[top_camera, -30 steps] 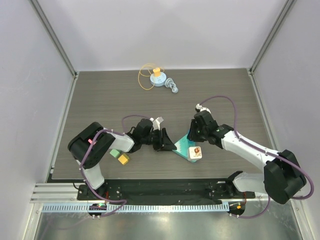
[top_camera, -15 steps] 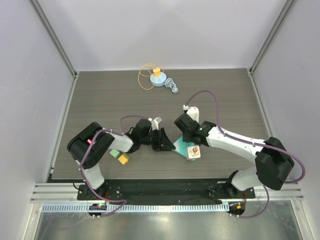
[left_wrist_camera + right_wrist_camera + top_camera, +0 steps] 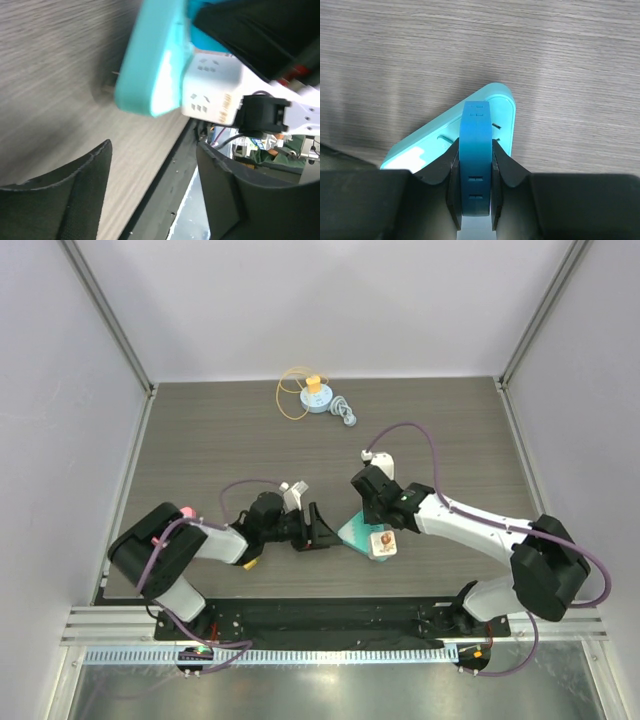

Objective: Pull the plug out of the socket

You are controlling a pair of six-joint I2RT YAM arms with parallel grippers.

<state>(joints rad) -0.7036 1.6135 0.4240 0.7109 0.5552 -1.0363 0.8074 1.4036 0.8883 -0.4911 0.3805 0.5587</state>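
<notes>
arms (image 3: 470,525): white links, black joints | cables (image 3: 408,424): purple | left end effector (image 3: 152,150): black

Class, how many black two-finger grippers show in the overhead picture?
2. The left gripper, open, lies left of the teal power strip; the right gripper stands over it, shut on the blue plug.

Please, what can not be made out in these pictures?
Top view: the right hand covers the blue piece it grips.
Right wrist view: the blue piece hides its joint with the teal block.
Left wrist view: blurred; top edge cuts teal block.
Top view: far objects too small.
</notes>
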